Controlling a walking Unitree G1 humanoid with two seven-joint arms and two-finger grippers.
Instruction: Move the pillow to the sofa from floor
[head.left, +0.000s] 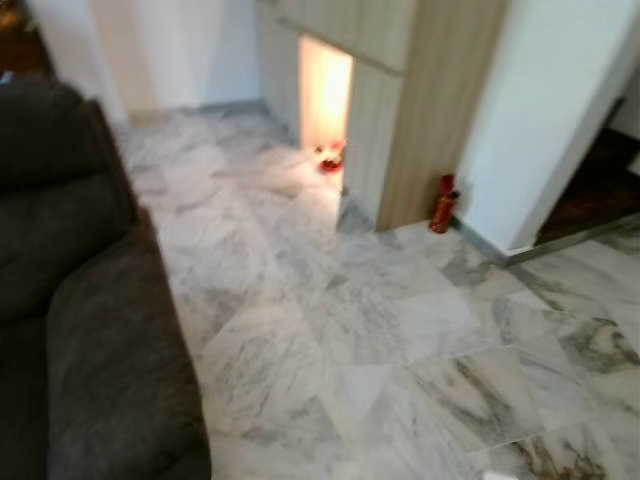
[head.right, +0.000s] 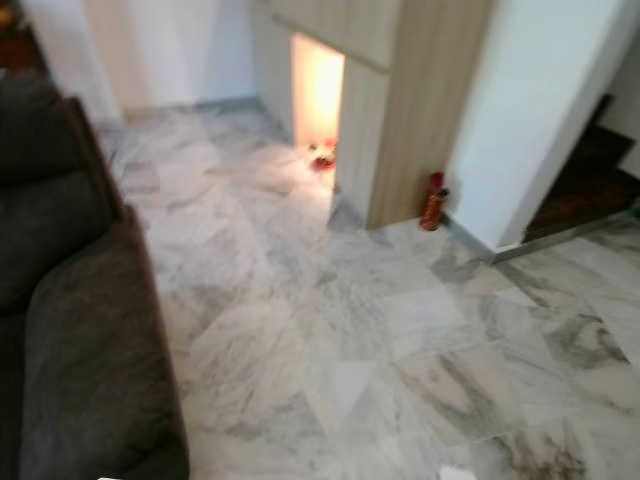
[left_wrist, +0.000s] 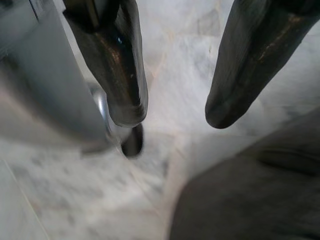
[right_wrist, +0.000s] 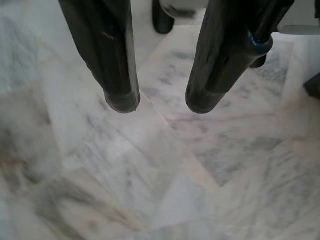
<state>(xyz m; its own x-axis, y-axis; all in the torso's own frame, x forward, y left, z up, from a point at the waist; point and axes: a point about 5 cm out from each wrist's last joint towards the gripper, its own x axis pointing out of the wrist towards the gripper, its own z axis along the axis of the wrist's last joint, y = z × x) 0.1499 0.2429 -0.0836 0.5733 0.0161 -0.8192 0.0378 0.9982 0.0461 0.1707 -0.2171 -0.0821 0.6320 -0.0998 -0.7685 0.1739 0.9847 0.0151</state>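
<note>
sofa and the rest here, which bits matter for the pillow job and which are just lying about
For the job:
sofa, dark, on the robot's left
marble floor
left gripper, open, empty
right gripper, open, empty

Just lying about:
red bottle by the wooden cabinet
small red item in the lit niche

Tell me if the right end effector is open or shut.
Open: the right end effector shows a gap between its fingers, with bare floor visible through it and nothing held.
</note>
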